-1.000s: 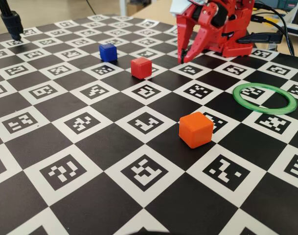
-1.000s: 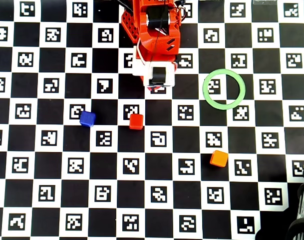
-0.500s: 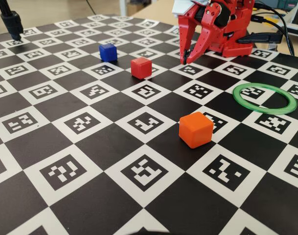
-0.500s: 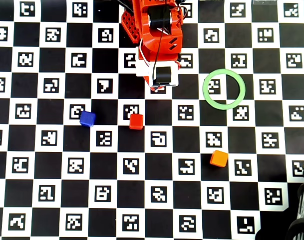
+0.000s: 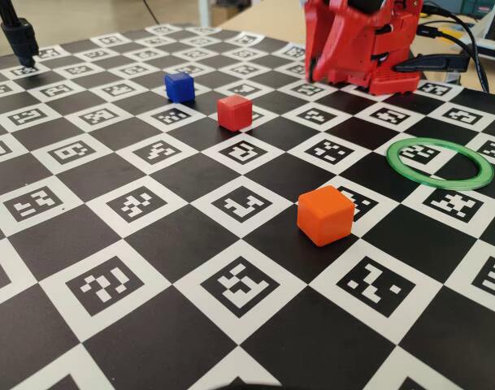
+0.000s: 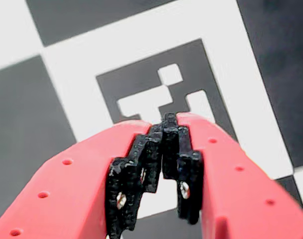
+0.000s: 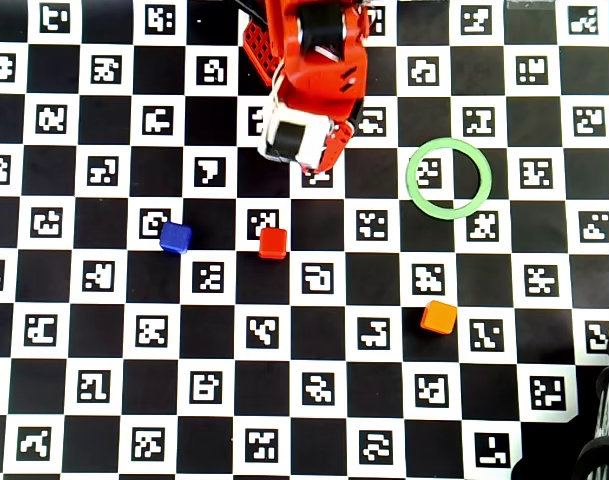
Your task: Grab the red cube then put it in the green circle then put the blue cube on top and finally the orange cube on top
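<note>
Wrist view evidence shows the red two-finger pincer [image 6: 163, 130] pressed together at its black-padded tips, with nothing held, above a white marker square of the checkered desk [image 7: 84, 400]. No task object is seen in that view.

Overhead view places the small matte red plastic cube [image 7: 273, 243] on the desk, just below the arm's head and apart from it. Taking the red cube as landmark: the small matte dark-blue plastic cube [image 7: 175, 237] is found to its left on the same row; the thin translucent green plastic ring [image 7: 412, 192] is found up and to the right, well apart, its centre bare; the small bright-orange plastic cube [image 7: 439, 317] is found down and to the right, well apart.

The first step, grasping the red cube, is judged not yet begun. The pincer would need to be spread, brought over the cube, and lowered astride it.
</note>
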Controlling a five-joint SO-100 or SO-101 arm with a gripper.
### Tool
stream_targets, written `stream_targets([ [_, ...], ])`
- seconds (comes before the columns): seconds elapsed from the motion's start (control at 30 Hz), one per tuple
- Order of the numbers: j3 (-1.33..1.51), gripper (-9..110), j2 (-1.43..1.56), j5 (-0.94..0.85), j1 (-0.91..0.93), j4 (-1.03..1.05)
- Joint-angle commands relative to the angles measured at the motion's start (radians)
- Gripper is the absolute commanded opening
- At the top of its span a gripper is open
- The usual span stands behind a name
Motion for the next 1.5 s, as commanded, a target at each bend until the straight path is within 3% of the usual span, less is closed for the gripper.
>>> stream_targets([
  [0.0, -0.227, -6, -0.184, 0.094, 0.006, 0.021],
  [0.3, -0.693, -1, -0.624, 0.433, 0.078, 0.164],
  [0.6, -1.100, 24, -0.974, 0.804, 0.259, 0.295],
  [0.87, -1.328, 40, -1.124, 0.946, 0.304, 0.430],
  [1.23, -1.285, 44, -1.178, 1.032, 0.316, 0.388],
  [1.47, -1.106, 44, -1.155, 1.037, 0.293, 0.276],
])
